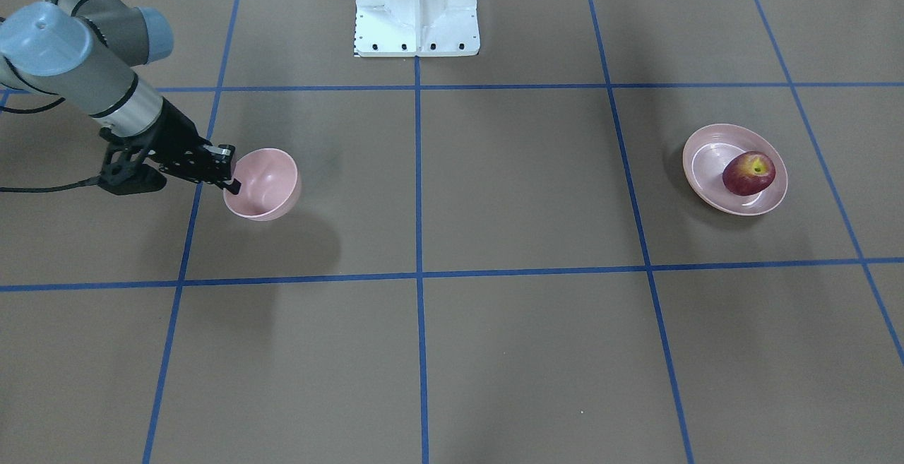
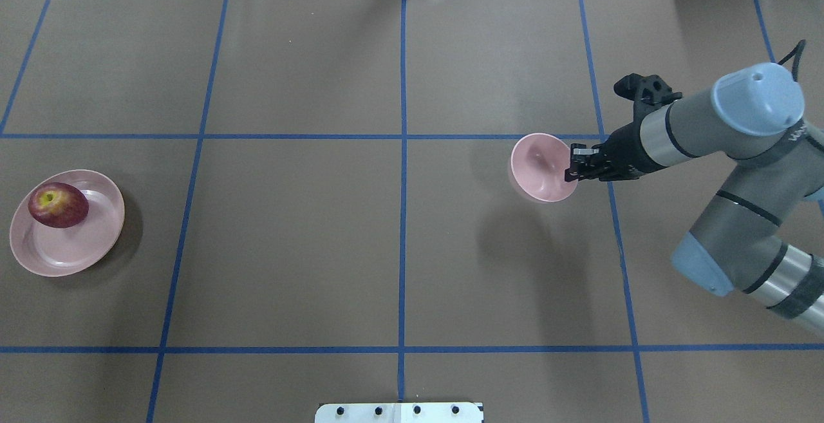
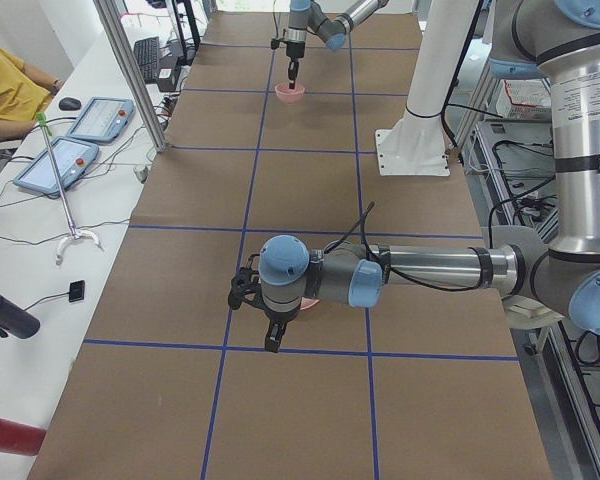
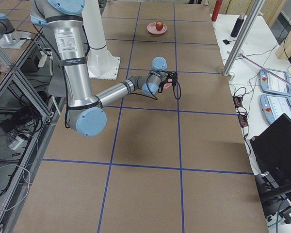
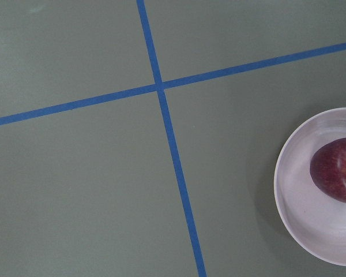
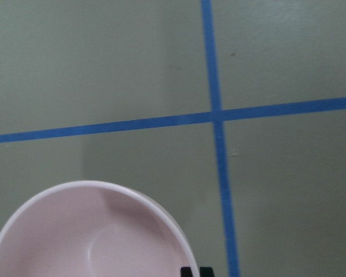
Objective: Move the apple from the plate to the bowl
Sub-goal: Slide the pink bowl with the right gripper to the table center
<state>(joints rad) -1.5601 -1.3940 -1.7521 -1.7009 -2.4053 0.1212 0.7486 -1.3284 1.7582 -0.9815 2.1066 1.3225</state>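
Right now my right jaws are clamped on the right-hand rim of the bowl (image 2: 541, 167), with one dark fingertip (image 1: 234, 185) showing inside the wall. The bowl is small, deep and round, a smooth pale pink with plain walls, and its mouth faces upward. It is over the right half of the tabletop (image 2: 290, 249), beside a crossing of the blue tape lines (image 2: 403, 217). It is clear of the surface. My right arm (image 2: 682, 133) reaches in from the right to hold it.

The apple (image 2: 58, 205) is far over at the left end, well apart from the bowl, resting on the plate (image 2: 71, 246). It is dark red and glossy, and its yellow-green stem hollow points up. It looks slightly broader than tall, the broad way running left to right. It sits off-centre, toward the far left part of the plate. The plate is wide, shallow and pale pink, with a flat ring at its centre.

My left arm (image 3: 420, 265) hangs beside the plate, its jaws pointing down. I cannot tell how far open they are. The tabletop is matt brown paper.
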